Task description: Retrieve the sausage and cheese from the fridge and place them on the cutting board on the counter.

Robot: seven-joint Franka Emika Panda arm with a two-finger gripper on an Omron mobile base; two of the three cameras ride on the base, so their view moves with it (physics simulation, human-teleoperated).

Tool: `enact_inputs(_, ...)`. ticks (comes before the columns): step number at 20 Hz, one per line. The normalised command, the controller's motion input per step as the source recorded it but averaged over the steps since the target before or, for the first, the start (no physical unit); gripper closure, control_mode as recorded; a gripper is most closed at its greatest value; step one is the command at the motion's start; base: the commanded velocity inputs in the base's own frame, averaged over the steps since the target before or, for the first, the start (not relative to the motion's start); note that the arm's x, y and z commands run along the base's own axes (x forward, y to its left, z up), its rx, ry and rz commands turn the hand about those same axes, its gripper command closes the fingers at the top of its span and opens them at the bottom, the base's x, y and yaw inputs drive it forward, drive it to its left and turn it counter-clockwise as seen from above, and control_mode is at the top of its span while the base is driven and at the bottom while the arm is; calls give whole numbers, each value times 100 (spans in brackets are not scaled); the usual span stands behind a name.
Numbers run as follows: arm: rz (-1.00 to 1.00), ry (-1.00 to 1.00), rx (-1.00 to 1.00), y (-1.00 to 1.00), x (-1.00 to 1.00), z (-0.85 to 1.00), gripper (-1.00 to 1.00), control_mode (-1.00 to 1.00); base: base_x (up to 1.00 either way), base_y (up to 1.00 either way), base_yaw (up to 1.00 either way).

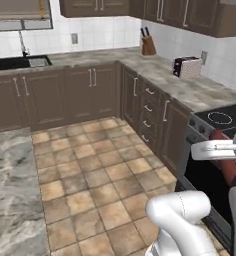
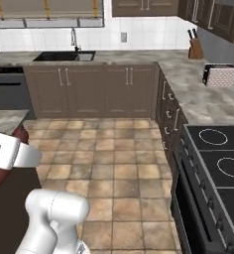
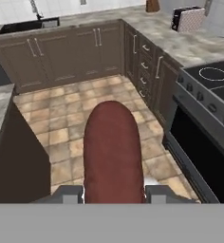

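Note:
My gripper [image 3: 114,192] is shut on the sausage [image 3: 113,151], a dark red cylinder that sticks out between the two fingers [image 3: 69,193] over the tiled floor. From the left base view the sausage [image 1: 229,167] hangs in the gripper [image 1: 221,150] in front of the stove. In the right base view the same sausage [image 2: 4,172] sits at the left edge, held by the gripper [image 2: 12,153]. The marbled counter [image 1: 190,87] runs along the back and right walls. The cheese, the fridge and the cutting board are out of view.
A black stove [image 2: 223,163] with its oven door [image 3: 204,152] stands on the right. A toaster [image 1: 187,66], a knife block [image 1: 148,44] and a sink [image 2: 64,56] sit on the counter. A second marbled top [image 1: 10,190] lies at the left. Tiled floor [image 2: 109,158] is open between them.

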Motion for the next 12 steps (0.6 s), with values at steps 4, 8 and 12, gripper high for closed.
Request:
enact_inputs(4,0,0,0,0,0,0,100,100,100,-51,14)
enact_inputs(8,0,0,0,0,0,0,100,100,100,0,46)
enact_inputs(12,0,0,0,0,0,0,100,100,100,-3,57)
